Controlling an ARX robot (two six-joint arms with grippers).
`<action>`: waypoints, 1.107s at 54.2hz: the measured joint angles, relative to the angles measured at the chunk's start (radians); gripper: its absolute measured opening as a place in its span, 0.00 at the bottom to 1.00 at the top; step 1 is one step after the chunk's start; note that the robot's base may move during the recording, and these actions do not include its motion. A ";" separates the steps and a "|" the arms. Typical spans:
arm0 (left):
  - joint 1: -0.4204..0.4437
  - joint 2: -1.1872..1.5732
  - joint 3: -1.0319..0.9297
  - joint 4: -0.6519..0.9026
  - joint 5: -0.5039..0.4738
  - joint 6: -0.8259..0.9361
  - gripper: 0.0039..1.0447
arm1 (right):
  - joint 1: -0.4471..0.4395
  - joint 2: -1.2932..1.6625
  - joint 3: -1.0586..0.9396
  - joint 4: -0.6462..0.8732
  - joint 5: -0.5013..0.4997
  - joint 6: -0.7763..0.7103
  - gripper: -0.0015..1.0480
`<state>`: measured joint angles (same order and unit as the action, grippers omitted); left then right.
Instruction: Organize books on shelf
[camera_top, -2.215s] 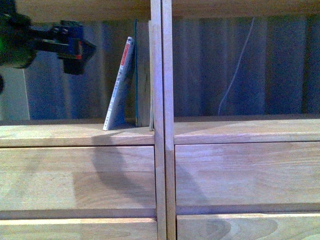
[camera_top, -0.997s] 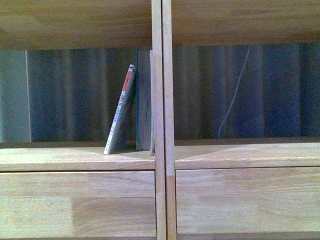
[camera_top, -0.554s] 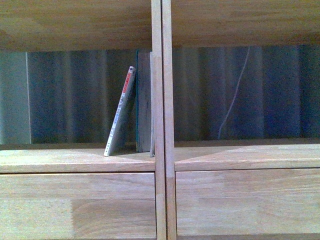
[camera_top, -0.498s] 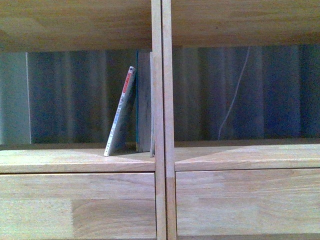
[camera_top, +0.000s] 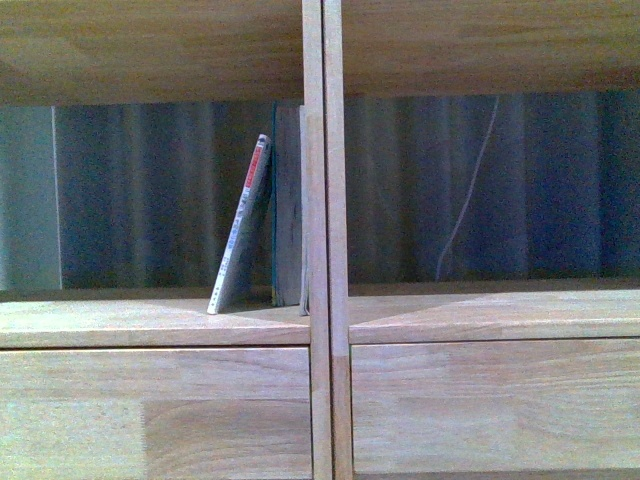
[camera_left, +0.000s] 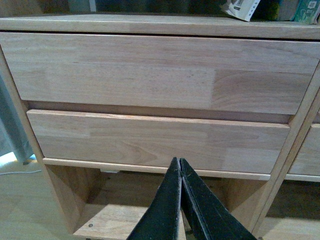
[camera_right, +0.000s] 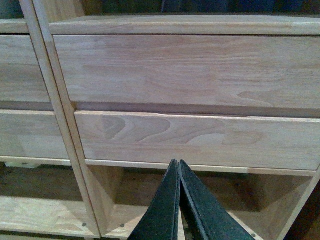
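In the front view a thin softcover book with a red-and-white spine leans right against a thicker teal book. The teal book stands upright against the centre divider of the light-wood shelf, in the left compartment. The thin book's lower corner shows at the top of the left wrist view. Neither arm shows in the front view. My left gripper is shut and empty, low in front of the left drawers. My right gripper is shut and empty before the right drawers.
Two plain drawer fronts stack in the left column and two in the right. Open compartments lie beneath them. A thin pale cable hangs behind the right compartment.
The left arm, seen earlier at the upper left beside the books, has left the front view. The view has shifted so the shelf sits lower. The books have not moved.
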<state>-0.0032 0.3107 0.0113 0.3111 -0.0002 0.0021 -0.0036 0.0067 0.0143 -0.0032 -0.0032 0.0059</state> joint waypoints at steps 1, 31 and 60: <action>0.000 -0.004 0.000 -0.003 0.000 0.000 0.02 | 0.000 0.000 0.000 0.000 0.000 0.000 0.03; 0.000 -0.219 0.000 -0.251 0.001 0.000 0.02 | 0.000 -0.001 0.000 0.000 0.000 0.000 0.03; 0.000 -0.304 0.000 -0.309 0.000 0.000 0.02 | 0.000 -0.001 0.000 0.000 0.000 -0.002 0.04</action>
<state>-0.0032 0.0063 0.0116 0.0017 -0.0002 0.0021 -0.0036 0.0055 0.0143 -0.0032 -0.0032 0.0040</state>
